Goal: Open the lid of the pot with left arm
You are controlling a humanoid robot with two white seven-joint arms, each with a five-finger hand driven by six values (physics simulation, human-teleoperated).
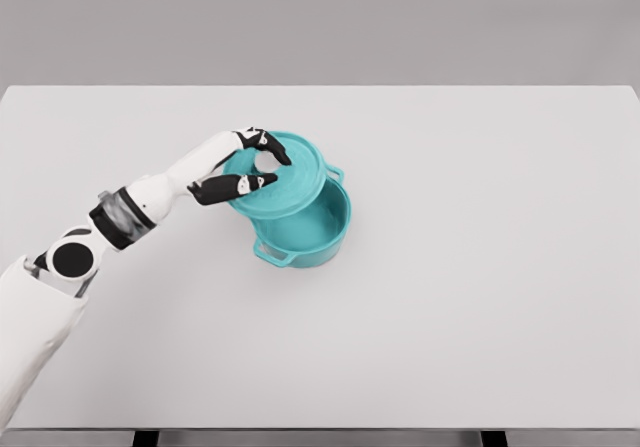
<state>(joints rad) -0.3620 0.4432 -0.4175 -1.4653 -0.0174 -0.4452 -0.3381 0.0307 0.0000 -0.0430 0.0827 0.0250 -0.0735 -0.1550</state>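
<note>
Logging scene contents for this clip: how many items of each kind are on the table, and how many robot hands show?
Teal pot: 1
Teal lid, lifted and tilted over the pot's left side, held by the left hand: 1
White table: 1
Robot hands in view: 1 (the left)
Total: 4

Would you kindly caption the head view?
Left hand lifts the teal lid off the pot on the table.

- No text, label, brand, number or sign can be read anywhere in the head view.
- The teal pot (305, 229) at the frame's centre left bears no legible marking.
</note>
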